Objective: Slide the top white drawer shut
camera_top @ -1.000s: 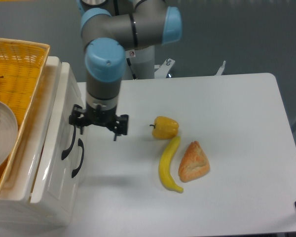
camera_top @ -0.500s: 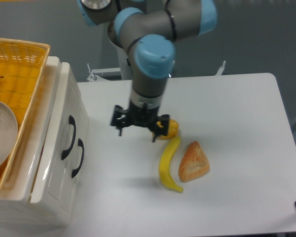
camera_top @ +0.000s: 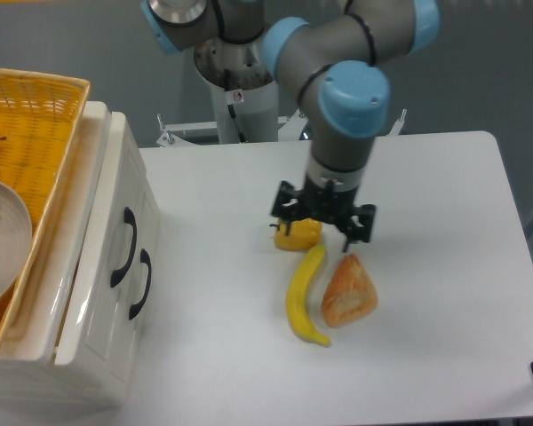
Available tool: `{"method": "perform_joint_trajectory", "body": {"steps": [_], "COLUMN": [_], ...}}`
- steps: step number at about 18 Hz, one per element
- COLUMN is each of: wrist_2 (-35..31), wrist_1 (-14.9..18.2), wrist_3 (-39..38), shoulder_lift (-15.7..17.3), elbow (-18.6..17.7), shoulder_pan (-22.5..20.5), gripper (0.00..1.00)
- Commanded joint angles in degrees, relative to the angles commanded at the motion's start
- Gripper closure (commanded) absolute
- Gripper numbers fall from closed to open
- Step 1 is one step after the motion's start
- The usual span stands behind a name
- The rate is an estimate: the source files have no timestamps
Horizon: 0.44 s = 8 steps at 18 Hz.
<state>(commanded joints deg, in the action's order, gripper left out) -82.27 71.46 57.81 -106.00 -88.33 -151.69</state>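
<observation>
**Drawer flush at frame left, gripper hanging over the food at centre**

Fixed camera, the only view: the top white drawer point(camera_top: 124, 209) sits at the left of the frame, its curved black handle facing right. Its front lies level with the lower drawer front point(camera_top: 115, 328) beneath it, so I judge it already pushed home, with nothing left to slide. A yellow wicker basket point(camera_top: 44, 115) rests on top of the cabinet at upper left, holding a plate point(camera_top: 4, 240) with bits of fruit.

The gripper point(camera_top: 324, 220) hangs at frame centre, well apart from the drawer, over a yellow pepper point(camera_top: 298, 235). Its 2 fingers are spread wide and grip nothing. Whether a fingertip touches the pepper is hard to tell from this angle. Below it lie a banana point(camera_top: 302, 293) and a piece of bread point(camera_top: 349, 291), close together on the white table point(camera_top: 444, 222). That distance from the handle reads as an arm done with the drawer.
</observation>
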Motion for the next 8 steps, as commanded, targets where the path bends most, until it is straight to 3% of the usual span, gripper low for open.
{"method": "perform_joint_trajectory", "body": {"steps": [5, 8], "wrist_2": [-0.26, -1.75], "wrist_1": [-0.18, -0.18], "wrist_3": [14.84, 17.77], "shoulder_lift": [-0.09, -0.35], "elbow": [0.00, -0.17], "shoulder_pan": [-3.70, -5.02], "gripper": [0.00, 0.00]}}
